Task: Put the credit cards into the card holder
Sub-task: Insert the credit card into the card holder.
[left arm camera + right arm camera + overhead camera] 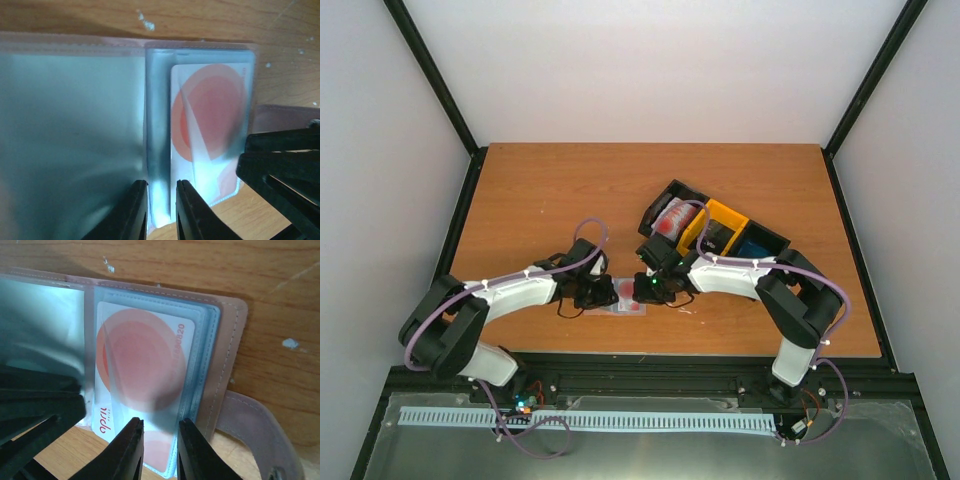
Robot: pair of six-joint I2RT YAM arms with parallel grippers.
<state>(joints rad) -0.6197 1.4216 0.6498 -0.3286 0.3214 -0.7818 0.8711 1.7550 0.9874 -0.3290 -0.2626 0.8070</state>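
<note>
The tan card holder (625, 308) lies open on the table between both grippers. In the left wrist view its clear pockets (200, 60) hold a red and white credit card (210, 110). My left gripper (161, 210) is closing on the upright edge of a clear pocket; it is over the left half of the holder in the top view (603, 293). In the right wrist view the card (140, 360) sits in a pocket of the holder (230, 340). My right gripper (161, 450) stands over the card's lower edge, jaws a narrow gap apart; it is over the right half of the holder (652, 288).
The black-and-yellow tray (670, 188) stands behind the right gripper, with red cards (672, 220) in one compartment and blue ones (755, 248) in another. The holder's strap (260, 425) lies to its right. The right gripper's black body (285, 165) crowds the left wrist view.
</note>
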